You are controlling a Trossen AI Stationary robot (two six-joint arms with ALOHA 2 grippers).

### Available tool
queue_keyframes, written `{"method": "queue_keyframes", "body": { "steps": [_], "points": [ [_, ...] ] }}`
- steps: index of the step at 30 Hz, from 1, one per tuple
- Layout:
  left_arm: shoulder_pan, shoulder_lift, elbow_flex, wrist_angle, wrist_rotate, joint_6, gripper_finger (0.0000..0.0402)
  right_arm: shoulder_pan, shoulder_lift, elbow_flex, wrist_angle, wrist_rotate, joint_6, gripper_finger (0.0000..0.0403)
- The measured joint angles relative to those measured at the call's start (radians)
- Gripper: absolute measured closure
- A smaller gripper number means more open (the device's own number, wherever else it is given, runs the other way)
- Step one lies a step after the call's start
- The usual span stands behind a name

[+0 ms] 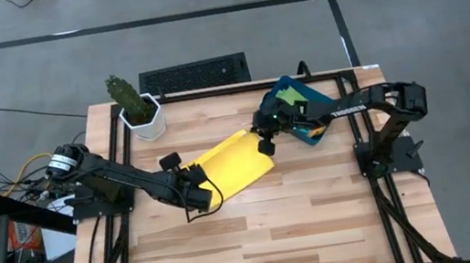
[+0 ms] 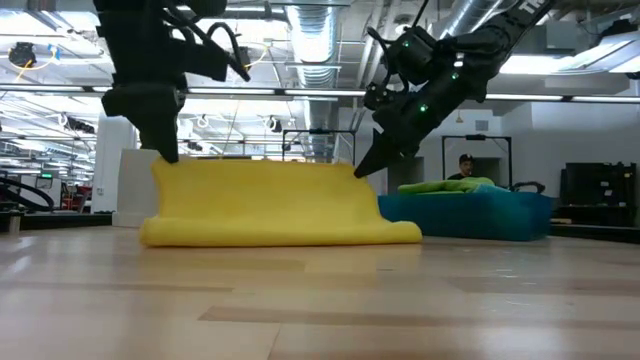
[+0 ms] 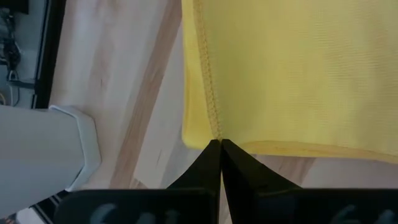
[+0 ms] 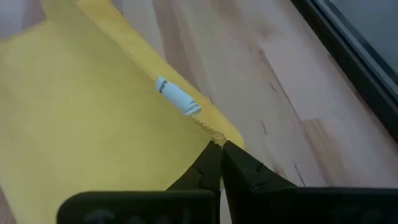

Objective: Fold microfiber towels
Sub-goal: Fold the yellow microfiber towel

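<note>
— What are both hands gripping?
— The left hand (image 3: 219,144) and right hand (image 4: 219,148) are each pinching a corner of the large bright yellow microfiber towel (image 1: 230,164), draping onto the wooden tabletop (image 1: 303,223).
— Anything obscured?
— The dark teal plastic bin (image 2: 470,214) is hiding most of its towels.

One yellow towel (image 1: 230,164), one bin (image 1: 310,110), one plant (image 1: 127,96)

"TROSSEN" on right arm (image 1: 356,107)

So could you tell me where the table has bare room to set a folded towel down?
The near half of the table, below the yellow towel, is bare. Crowded: the far edge, with the potted cactus, the teal bin and both arms.
</note>
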Motion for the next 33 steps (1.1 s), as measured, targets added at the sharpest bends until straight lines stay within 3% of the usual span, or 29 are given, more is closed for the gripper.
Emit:
{"method": "queue_keyframes", "body": {
  "steps": [5,12,22,29,33],
  "points": [
    [0.002,0.000,0.000,-0.002,-0.005,0.002,0.0401,-0.003,0.000,0.000,-0.001,0.001,-0.002,0.0361],
    [0.001,0.000,0.000,-0.027,0.067,-0.024,0.0401,-0.014,0.000,-0.001,-0.004,0.017,-0.012,0.0348],
    [0.008,0.000,-0.012,-0.012,-0.080,-0.013,0.0399,-0.043,0.000,-0.001,-0.005,0.007,0.009,0.0346],
    [0.047,0.000,-0.122,0.107,-0.020,0.019,0.0336,-0.039,0.000,-0.001,0.005,-0.001,-0.027,0.0346],
    [0.065,0.000,-0.154,0.119,-0.049,0.021,0.0281,-0.038,0.000,-0.001,0.056,-0.064,-0.076,0.0345]
  ]
}}
